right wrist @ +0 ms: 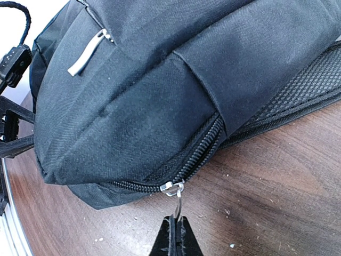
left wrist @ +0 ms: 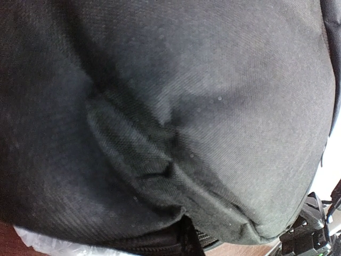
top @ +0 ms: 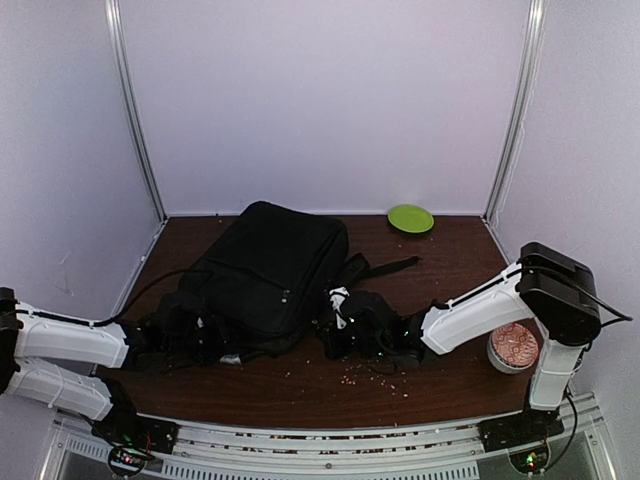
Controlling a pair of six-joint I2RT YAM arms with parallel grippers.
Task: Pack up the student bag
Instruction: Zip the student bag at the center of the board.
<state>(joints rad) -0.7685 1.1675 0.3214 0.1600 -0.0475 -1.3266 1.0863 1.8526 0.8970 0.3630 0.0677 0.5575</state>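
Brown table [top: 330,395]; wrist view: right claw [right wrist: 176,223] pinches student bag [right wrist: 138,96] zipper [right wrist: 172,188]; left claw [top: 212,340] unclear.

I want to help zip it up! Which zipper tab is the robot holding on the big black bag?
Find the big black student bag on the brown table. Along its lowest seam, just above the wood, runs a zipper. The small metal tab dangling from it is pinched by the right fingers; the other silver tab, higher up the bag, lies free.
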